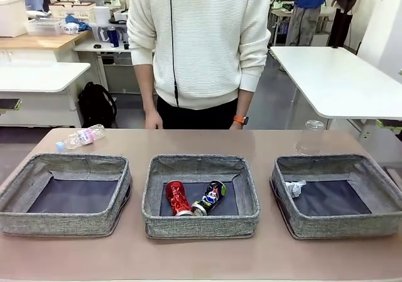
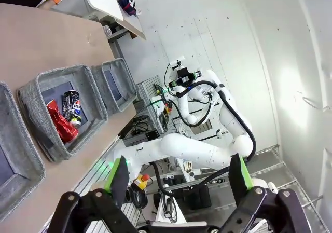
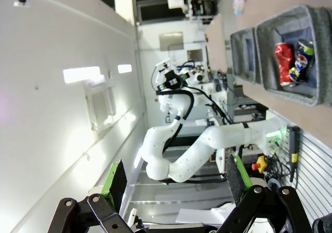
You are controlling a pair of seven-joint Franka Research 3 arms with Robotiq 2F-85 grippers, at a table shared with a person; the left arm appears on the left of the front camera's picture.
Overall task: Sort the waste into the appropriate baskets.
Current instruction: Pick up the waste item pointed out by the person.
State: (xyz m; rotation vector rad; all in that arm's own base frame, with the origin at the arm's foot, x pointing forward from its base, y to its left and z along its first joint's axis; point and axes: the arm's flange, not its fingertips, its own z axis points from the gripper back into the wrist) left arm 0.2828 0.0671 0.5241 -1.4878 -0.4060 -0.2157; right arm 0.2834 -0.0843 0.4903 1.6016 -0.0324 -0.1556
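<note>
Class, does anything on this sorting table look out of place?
Yes. The blue-capped bottle lies on its side behind the left basket, and a clear cup stands behind the right basket; neither is sorted.

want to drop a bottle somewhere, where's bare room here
Left basket: floor bare. Table bare between blue-capped bottle and clear cup. Right basket: bare beside paper wad. Middle basket crowded: red can, dark can.
</note>
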